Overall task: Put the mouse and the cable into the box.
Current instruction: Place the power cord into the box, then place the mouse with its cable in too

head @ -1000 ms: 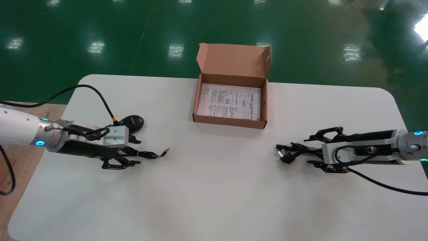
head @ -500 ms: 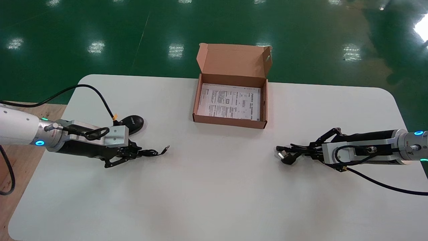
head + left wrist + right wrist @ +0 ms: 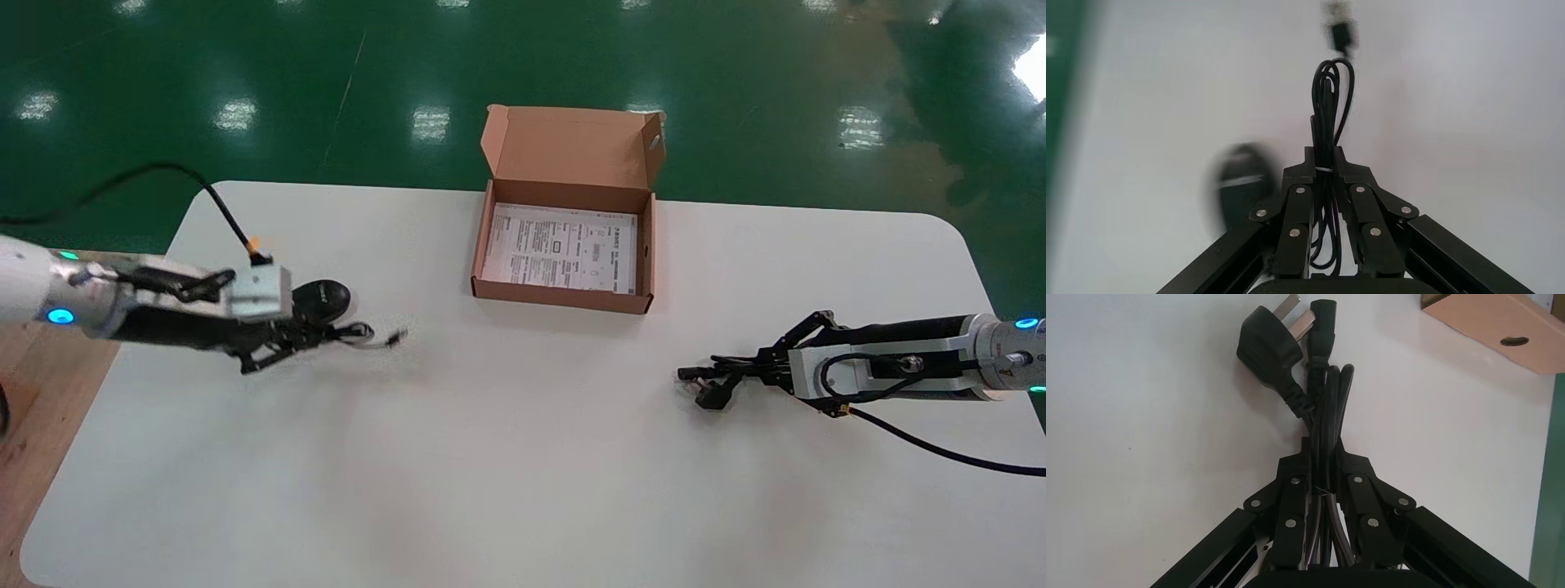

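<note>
Head view: only a printed sheet in box (image 3: 560,296) yet. Left of it, left gripper (image 3: 315,335) pinches cord (image 3: 359,333) of mouse (image 3: 323,299); right of it, right gripper (image 3: 756,367) pinches cable (image 3: 711,384).

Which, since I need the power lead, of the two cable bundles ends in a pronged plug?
The thick cable in the right gripper; the left gripper's thin mouse cable ends in a USB plug.

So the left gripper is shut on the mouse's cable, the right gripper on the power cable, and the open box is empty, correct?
Not quite: the box is not empty. The head view shows a printed sheet lying in it. The left gripper is indeed shut on the mouse's cable and the right gripper on the power cable.
</note>
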